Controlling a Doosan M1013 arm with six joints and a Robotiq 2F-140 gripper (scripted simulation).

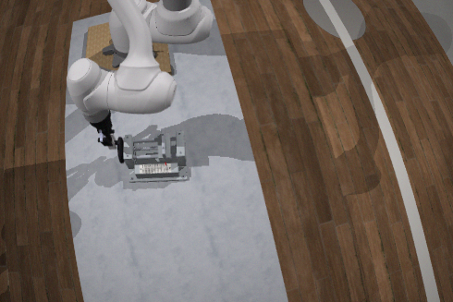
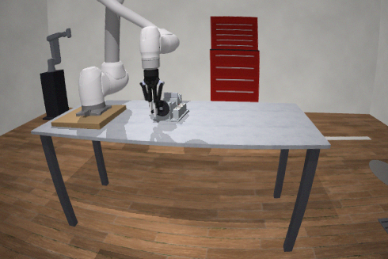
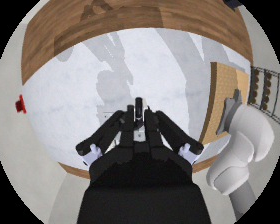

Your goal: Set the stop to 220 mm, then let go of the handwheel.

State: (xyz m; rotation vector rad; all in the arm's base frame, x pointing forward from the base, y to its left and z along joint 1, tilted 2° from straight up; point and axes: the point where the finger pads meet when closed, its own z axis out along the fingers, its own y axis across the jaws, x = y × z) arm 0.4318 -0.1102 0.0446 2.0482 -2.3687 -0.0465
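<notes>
The grey stop fixture (image 1: 181,151) (image 2: 179,111) stands on the table. Its black handwheel (image 1: 120,150) (image 2: 162,108) is upright on the side facing my gripper and shows edge-on in the top view (image 3: 139,107). A white scale strip (image 1: 150,169) runs along the fixture, with a small red pointer (image 1: 165,163) right of its middle. The scale's numbers are too small to read. My gripper (image 1: 111,145) (image 2: 154,112) points down beside the wheel's outer face, shut on the handwheel's handle; the fingers mostly hide the handle.
The pale table (image 1: 162,239) (image 2: 253,126) carries the fixture and the arm's wooden base board (image 1: 97,38) (image 2: 75,124) (image 3: 215,100). A red tool cabinet (image 2: 234,62) stands behind the table, and a black pedestal (image 2: 55,94) with a small grey arm stands at the back left.
</notes>
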